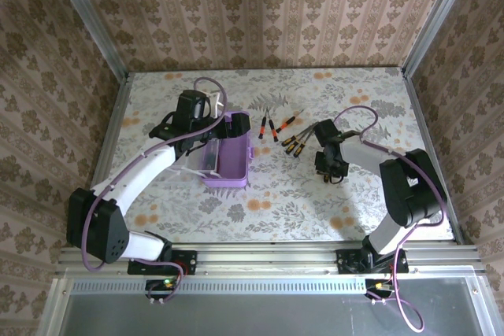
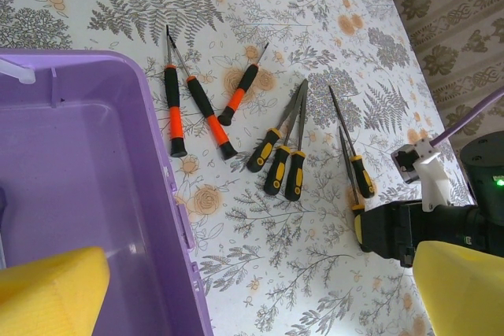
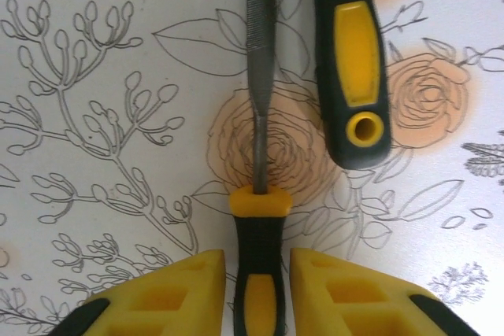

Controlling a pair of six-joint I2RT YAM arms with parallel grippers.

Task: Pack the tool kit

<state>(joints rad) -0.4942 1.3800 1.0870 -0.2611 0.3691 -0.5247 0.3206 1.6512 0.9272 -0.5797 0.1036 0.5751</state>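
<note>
The lilac case lies open on the table, and its purple tub looks empty in the left wrist view. My left gripper hangs wide open over the tub's right wall, one yellow finger above the tub. Three orange-and-black screwdrivers and five yellow-and-black ones lie loose to the right of the case. My right gripper is low over the table and straddles the handle of a yellow-and-black tool. A thin gap shows on each side of that handle.
Another yellow-and-black handle lies just right of the straddled tool's shaft. The case's clear lid stands open on the left side under my left arm. The patterned wall closes the table's far edge.
</note>
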